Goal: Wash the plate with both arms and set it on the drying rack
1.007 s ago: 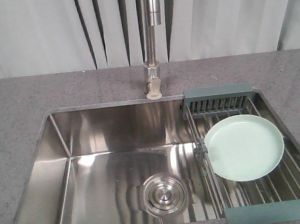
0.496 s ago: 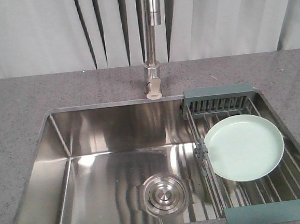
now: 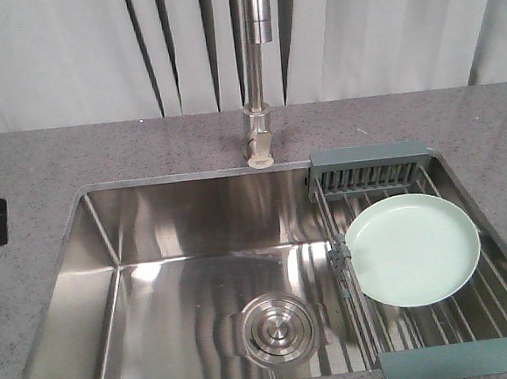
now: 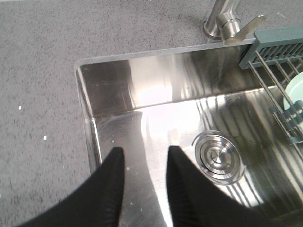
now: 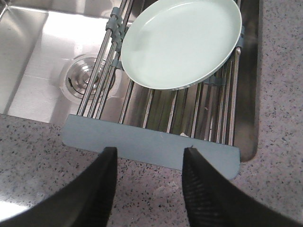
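Left tool (image 4: 144, 163): released, its two black fingers spread and holding nothing, above the left part of the sink, beside the grey tabletop (image 3: 24, 172).
Sink (image 3: 151, 224): a bare steel basin with a round drain (image 3: 278, 328) near the middle of its floor; the tap (image 3: 257, 110) stood behind it.
Rack (image 3: 408, 363): thin steel bars across the right end of the sink, with a slotted grey-blue end piece at the back and a flat one at the front.
Plate (image 3: 414, 249): it lay face up on the rack bars, round, pale mint green, smooth, with a low upturned rim; no dirt could be made out on it.
Right tool (image 5: 147, 163): also released and empty, over the tabletop just in front of the rack's near end piece, apart from the plate.
Step in hand: by my judgement, bringing the left tool in over the sink's left side toward the tap, while the right tool stays still; neither tool touched the plate.
Doing it well: the rim is low and the glaze probably slippery, so the right tool should later come in low over the front end piece and pinch the near rim squarely, then lift clear of the bars before carrying it over the basin for the left tool to help.
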